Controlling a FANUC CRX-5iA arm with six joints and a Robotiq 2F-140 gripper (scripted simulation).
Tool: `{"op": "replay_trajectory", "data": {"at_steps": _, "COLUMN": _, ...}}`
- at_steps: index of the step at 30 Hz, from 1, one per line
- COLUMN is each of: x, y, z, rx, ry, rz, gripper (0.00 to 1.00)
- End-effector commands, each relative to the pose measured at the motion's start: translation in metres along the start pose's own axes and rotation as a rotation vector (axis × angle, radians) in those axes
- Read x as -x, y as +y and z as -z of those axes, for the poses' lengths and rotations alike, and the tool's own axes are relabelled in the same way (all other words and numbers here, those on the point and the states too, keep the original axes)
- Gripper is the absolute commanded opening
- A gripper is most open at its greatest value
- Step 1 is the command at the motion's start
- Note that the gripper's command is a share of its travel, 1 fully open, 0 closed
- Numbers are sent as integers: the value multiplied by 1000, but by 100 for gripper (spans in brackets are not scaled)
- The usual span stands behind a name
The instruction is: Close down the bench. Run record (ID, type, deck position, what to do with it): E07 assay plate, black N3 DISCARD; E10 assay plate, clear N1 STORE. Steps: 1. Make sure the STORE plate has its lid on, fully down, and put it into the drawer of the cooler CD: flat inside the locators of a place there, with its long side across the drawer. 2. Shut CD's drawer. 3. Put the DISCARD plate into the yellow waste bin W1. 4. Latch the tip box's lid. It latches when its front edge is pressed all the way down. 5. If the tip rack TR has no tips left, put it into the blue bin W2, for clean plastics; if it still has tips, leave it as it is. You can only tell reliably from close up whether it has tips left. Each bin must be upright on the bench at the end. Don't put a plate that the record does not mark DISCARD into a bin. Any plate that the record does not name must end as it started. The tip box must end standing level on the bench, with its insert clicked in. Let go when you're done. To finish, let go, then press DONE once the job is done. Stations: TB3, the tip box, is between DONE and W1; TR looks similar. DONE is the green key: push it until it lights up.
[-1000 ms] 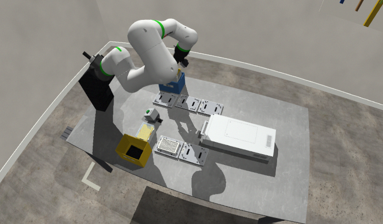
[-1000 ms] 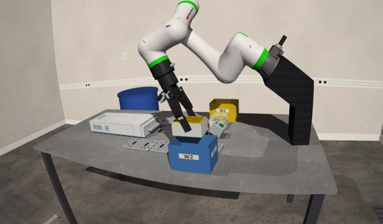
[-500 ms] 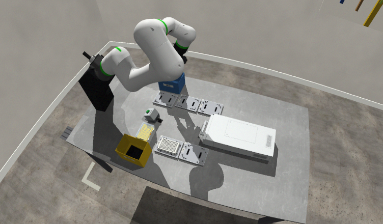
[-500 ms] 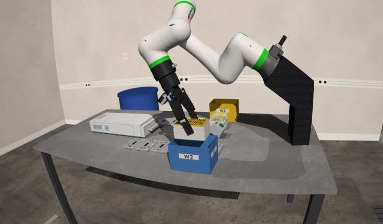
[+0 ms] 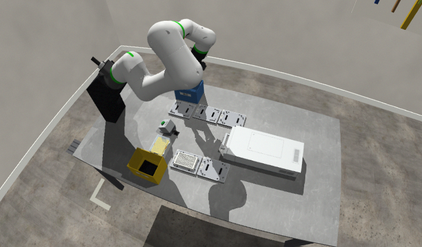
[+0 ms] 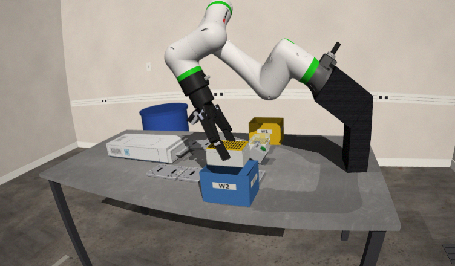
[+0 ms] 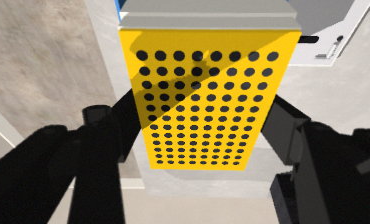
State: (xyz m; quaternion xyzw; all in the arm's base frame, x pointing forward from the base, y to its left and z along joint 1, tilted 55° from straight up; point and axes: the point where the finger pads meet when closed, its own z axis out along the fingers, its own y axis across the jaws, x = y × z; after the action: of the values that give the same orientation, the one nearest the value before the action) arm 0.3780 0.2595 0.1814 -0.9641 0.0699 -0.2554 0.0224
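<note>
My gripper [image 6: 223, 144] is shut on the tip rack TR [image 6: 227, 153], a grey box with a yellow perforated top. In the wrist view the rack [image 7: 208, 100] fills the middle between my two black fingers, and all its holes look dark and empty. The rack hangs upright over the blue bin W2 [image 6: 229, 183], with its lower edge at the bin's rim. In the top view my arm hides the rack and only the upper part of the blue bin [image 5: 189, 92]. The yellow bin W1 [image 5: 147, 165] stands upright with a black plate inside it.
The tip box TB3 [image 5: 160, 145] stands between the DONE key [image 5: 166, 126] and W1. The white cooler CD [image 5: 262, 150] has its drawer shut. A pale well plate [image 5: 184, 160] sits on a front nest. The other nests [image 5: 207, 114] are bare.
</note>
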Motion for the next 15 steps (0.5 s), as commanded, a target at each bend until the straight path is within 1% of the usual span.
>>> {"op": "replay_trajectory", "data": {"at_steps": 1, "x": 0, "y": 0, "z": 0, "rx": -1, "ry": 0, "rz": 0, "gripper": 10}}
{"op": "replay_trajectory", "data": {"at_steps": 15, "x": -7, "y": 0, "z": -15, "rx": -1, "ry": 0, "rz": 0, "gripper": 10}}
